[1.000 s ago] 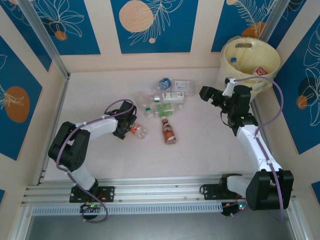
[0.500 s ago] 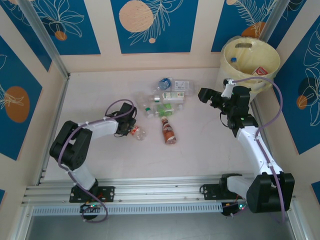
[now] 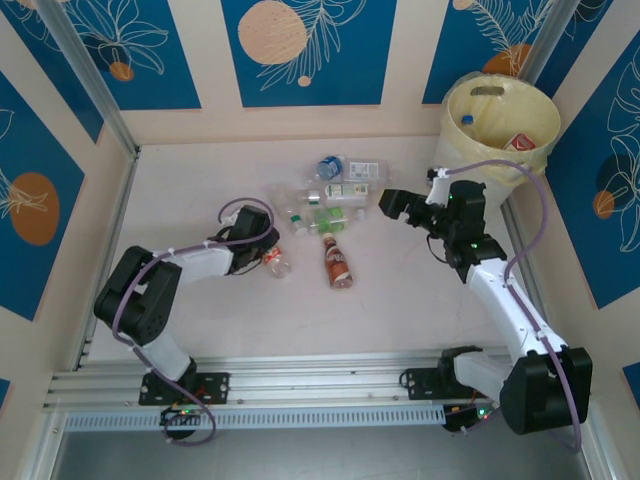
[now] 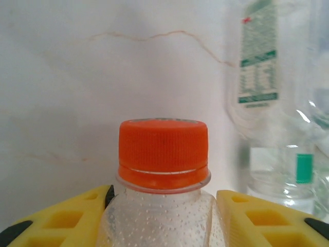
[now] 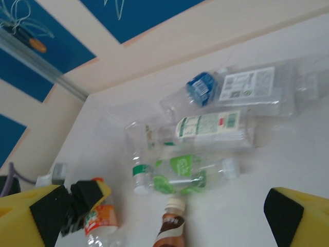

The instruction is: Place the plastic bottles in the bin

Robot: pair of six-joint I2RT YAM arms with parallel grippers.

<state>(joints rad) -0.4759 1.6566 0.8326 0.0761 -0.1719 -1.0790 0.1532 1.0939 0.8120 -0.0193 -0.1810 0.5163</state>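
Claw on left point(image 4: 163, 222) pinches orange-capped bottle point(image 4: 163, 154) below cap; right claw point(image 3: 392, 206) hangs spread wide.

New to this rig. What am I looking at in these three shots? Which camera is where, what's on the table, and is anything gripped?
Two small robot arms are bolted at the near edge of a white table. The overhead view looks down from behind them. The other two views come from a camera on each wrist, so the yellow fingers at the bottom belong to that arm. The job is to move the plastic bottles into the cream bin at the far right corner, which already holds a couple of items. The left gripper is closed on the sides of an orange-capped bottle. The right gripper is open and empty, held over the table beside the pile. A brown bottle lies apart, nearer the arms.
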